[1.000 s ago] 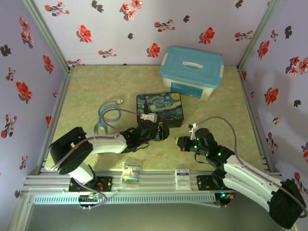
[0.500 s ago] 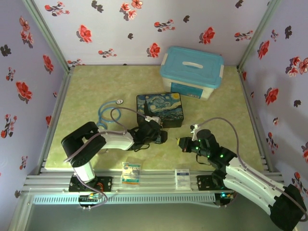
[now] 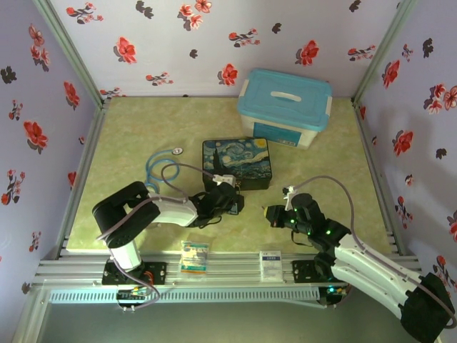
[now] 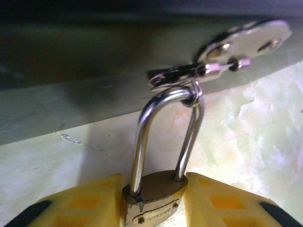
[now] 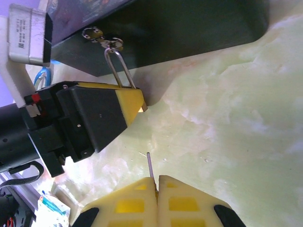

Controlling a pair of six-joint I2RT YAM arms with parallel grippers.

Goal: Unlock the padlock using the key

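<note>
Green table (image 3: 128,143). Left gripper (image 4: 154,183) pinches padlock (image 4: 155,195) body, jaws part-closed; shackle (image 4: 142,127) through box (image 5: 189,28) clasp (image 4: 184,73). Right gripper (image 5: 156,182), fully closed, nips what seems the key (image 5: 149,165). Both small, hard, slippery: grip flat faces.

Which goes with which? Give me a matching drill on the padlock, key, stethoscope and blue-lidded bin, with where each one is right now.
1 padlock
2 key
3 stethoscope
4 blue-lidded bin

A far side of the table
B clamped in the left gripper
C left of the starry-night box
D pinched in the right gripper

Pairs: 1-B, 2-D, 3-C, 4-A
</note>
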